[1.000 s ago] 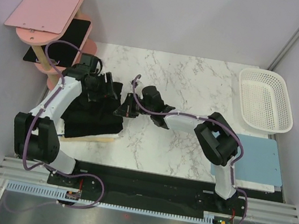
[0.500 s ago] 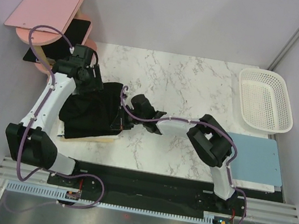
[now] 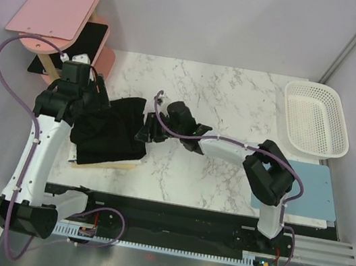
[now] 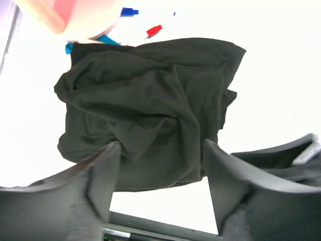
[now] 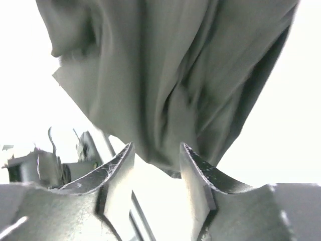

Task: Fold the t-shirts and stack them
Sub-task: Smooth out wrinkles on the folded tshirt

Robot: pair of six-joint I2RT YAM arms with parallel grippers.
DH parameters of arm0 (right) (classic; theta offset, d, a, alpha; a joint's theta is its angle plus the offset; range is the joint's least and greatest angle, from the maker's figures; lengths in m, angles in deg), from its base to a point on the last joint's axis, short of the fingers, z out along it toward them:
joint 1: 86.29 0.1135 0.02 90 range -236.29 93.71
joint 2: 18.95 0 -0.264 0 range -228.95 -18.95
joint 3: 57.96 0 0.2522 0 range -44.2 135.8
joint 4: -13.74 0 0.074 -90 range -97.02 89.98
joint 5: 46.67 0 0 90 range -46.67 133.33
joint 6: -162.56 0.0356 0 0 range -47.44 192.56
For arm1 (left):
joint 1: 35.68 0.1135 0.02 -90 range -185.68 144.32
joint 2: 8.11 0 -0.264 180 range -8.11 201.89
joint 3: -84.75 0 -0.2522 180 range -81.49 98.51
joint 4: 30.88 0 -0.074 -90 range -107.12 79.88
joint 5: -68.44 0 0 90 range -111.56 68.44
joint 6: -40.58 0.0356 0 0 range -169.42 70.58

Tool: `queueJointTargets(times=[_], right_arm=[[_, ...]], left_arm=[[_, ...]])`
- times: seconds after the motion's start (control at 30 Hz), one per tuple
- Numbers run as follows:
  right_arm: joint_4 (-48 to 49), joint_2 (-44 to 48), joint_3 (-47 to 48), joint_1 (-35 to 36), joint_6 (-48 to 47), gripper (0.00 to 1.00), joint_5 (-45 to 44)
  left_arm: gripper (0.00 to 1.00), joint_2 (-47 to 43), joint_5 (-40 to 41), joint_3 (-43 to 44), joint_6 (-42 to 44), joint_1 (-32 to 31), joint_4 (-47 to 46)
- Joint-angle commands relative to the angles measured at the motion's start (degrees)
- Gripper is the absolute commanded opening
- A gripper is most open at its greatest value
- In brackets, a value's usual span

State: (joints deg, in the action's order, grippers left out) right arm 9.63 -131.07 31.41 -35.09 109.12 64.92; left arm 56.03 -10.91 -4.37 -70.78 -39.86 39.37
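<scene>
1. The black, soft-fabric, short-sleeved t-shirts (image 3: 106, 136) are lying as one rumpled heap at the left centre of the top view. They are resting on a pale flat board (image 3: 113, 163) on the white marble-patterned tabletop (image 3: 238, 102). How many garments are making up the heap I cannot tell.
2. The left gripper (image 3: 96, 100) is hovering over the heap's upper-left edge, its jaws released and holding nothing.
3. The right gripper (image 3: 146, 130) is sitting at the heap's right edge. Its jaws are standing parted, with a fold of cloth hanging just at their tips, seemingly unpinched.
4. The fabric is looking light, limp and creased, so it is likely to sag, cling and drag rather than slide. It is not fragile. Pinching one layer at a hem corner or shoulder seam is looking wisest.
5. The white plastic mesh basket (image 3: 336, 151) at the upper right is showing nothing inside. The pink tiered rack (image 3: 55, 7) at the upper left is carrying a thin black rectangular panel (image 3: 91, 38).
</scene>
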Motion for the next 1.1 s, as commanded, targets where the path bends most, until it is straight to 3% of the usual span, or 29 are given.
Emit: queueJointTargets(times=[0.0, 0.03, 0.07, 0.1, 0.33, 0.5, 0.8, 1.07], right_arm=[[-1.1, 1.8, 5.8, -4.9, -3.5, 0.50, -2.1], [-1.6, 1.0, 7.3, -5.4, -3.8, 0.50, -1.5], [-2.0, 0.1, 8.7, -5.8, -3.9, 0.49, -0.8], [-3.1, -2.2, 12.2, -6.4, -4.3, 0.49, -0.1], [-6.7, -12.4, 27.3, -7.6, -4.1, 0.48, 2.9], [-9.5, -16.6, 33.9, -7.6, -3.5, 0.44, 5.4], [-10.2, -15.2, 30.9, -7.5, -2.0, 0.41, 7.5], [-7.9, -17.8, 32.1, -6.6, 0.2, 0.40, 8.6]], left_arm=[[0.68, 2.3, -2.7, -3.1, 2.9, 2.6, -2.1], [0.63, 2.6, -4.7, -4.2, 3.1, 3.6, -2.9], [0.51, 3.3, -6.1, -4.8, 3.2, 4.0, -3.4], [0.50, 3.7, -7.4, -5.3, 3.5, 5.9, -3.8], [0.60, 6.7, -19.7, -7.5, 5.0, 17.9, -6.2], [0.66, 7.8, -22.3, -6.6, 4.7, 21.3, -6.3], [0.65, 7.3, -22.9, -8.3, 4.5, 22.5, -6.5], [0.55, 8.2, -23.0, -9.0, 4.4, 22.5, -6.9]])
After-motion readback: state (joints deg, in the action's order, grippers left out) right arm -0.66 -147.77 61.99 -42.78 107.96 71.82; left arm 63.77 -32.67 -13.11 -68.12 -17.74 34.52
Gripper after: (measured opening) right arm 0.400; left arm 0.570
